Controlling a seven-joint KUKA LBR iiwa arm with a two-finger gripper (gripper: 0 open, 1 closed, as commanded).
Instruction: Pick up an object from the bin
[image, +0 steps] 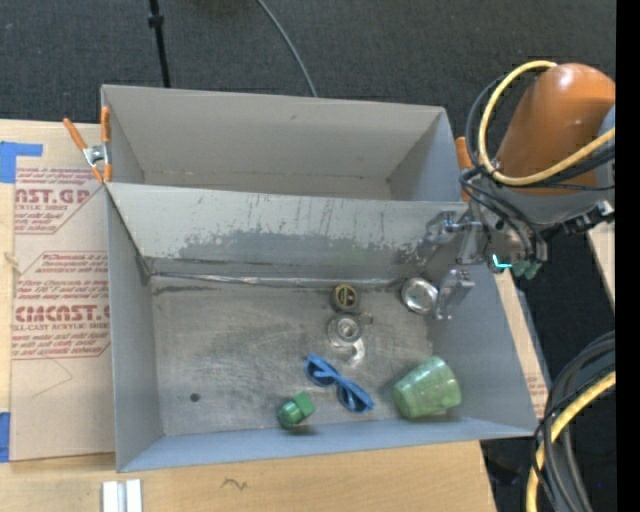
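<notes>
My gripper (448, 260) hangs over the bin's right side, close to the right wall, open with nothing between its fingers. A shiny round silver thing (419, 294) lies just left of the lower fingertip (455, 291); I cannot tell whether they touch. Further left sits a small brass-coloured round piece (345, 295), with a small clear cup-like piece (347, 336) below it. A pale green cup (428, 389) lies on its side near the front right corner, below the gripper.
Blue sunglasses (338, 383) lie at the front middle of the bin floor, and a small green block (295, 411) sits left of them near the front wall. The arm with its orange cover and cables comes in over the right rim.
</notes>
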